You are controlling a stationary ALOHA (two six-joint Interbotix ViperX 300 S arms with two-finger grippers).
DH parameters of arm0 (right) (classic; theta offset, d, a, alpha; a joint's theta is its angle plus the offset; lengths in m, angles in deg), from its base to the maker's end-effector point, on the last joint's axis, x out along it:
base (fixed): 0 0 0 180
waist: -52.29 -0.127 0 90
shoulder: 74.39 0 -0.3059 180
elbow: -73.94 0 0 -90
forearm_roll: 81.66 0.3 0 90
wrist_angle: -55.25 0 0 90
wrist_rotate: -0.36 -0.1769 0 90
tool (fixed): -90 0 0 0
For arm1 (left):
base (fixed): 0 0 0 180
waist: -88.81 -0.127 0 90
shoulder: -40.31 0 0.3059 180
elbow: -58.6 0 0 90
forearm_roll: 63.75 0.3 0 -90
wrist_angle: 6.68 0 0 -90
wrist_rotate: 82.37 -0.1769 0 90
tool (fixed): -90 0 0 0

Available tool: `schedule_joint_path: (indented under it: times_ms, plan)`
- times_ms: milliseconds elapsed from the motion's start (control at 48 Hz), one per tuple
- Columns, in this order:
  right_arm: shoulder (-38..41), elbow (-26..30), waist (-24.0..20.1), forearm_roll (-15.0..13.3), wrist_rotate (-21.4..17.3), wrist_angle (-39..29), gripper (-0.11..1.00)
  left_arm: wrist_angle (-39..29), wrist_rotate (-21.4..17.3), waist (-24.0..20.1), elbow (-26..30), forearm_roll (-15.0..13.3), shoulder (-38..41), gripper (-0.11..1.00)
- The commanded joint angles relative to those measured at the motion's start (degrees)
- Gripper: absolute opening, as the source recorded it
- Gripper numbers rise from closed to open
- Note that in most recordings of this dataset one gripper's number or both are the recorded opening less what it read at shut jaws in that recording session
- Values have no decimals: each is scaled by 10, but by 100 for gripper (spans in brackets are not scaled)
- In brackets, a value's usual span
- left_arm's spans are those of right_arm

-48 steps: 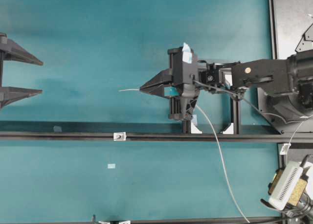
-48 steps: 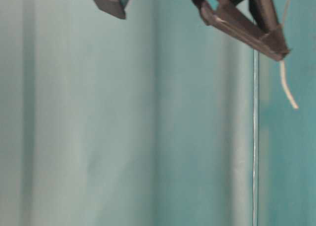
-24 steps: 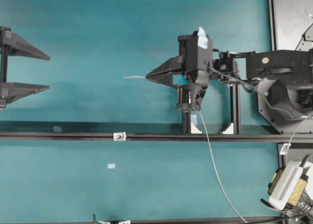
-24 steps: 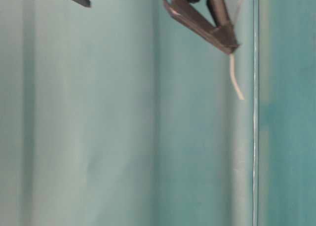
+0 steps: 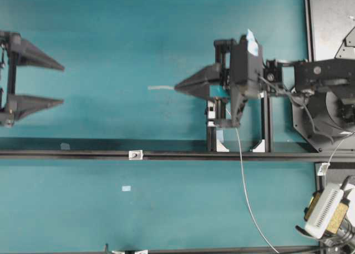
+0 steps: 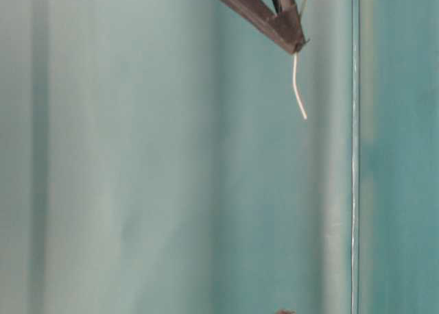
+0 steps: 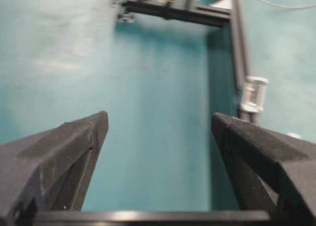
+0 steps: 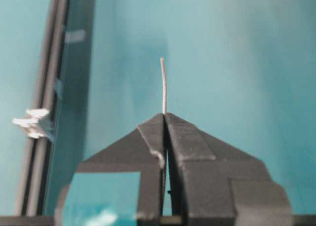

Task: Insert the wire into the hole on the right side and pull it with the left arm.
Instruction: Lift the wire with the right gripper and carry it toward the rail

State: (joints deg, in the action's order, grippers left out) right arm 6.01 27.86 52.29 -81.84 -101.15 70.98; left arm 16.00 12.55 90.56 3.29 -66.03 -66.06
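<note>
Right of centre in the overhead view, the right tool (image 5: 178, 87) points left w/ its two wedge fingers pressed together, clamped on the wire (image 5: 161, 87). A short whitish end sticks out past the tips toward the left; the rest of the wire drops from under the wrist, crosses the black rail (image 5: 66, 153) and curves off to the near-right edge of the teal counter (image 5: 166, 209). Right wrist cam confirms it: fingers meet at a point and the wire end (image 8: 163, 85) runs straight out from between them, bending slightly. Table-level view shows the same tip at the top of frame w/ the wire end (image 6: 298, 88) hanging below it, apart from the counter surface. At far left of the overhead view the left tool (image 5: 60, 85) faces right, jaws wide apart, nothing between them; wrist cam shows both fingers (image 7: 64, 152) spread w/ bare counter between. The two tools are well apart. The tiny silver-white block w/ the hole (image 5: 135, 154) sits on the rail, nearer than both tools, between them left-to-right; wire end isn't touching it. Left wrist cam catches the block (image 7: 253, 94) on the rail, right of the gap; hole itself too small to make out.
</note>
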Motion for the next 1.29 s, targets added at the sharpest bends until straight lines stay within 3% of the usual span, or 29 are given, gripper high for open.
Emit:
schedule_joint_path:
  times_ms: [0,208,479,645,832,978,1103,1270]
  plan:
    - [-8,-7,-16,2,-1,42,2,36,-2,28,6,-1,18,73]
    - [3,-40,-59,25,-1,116,2,171,-2,54,-8,-4,99,73]
    - [55,-58,-128,111,19,196,2,297,-2,81,6,-7,218,73]
    - [93,-47,-172,185,71,217,2,329,-2,93,20,-7,265,73]
    - [134,-39,-233,296,149,266,2,342,-2,103,33,-11,301,73]
    - [165,-33,-279,374,187,309,2,357,-2,110,41,-11,330,73]
    - [200,-27,-313,416,202,339,2,383,-2,117,45,-11,361,73]
    - [237,-13,-338,439,203,359,2,413,-2,127,57,-11,393,73]
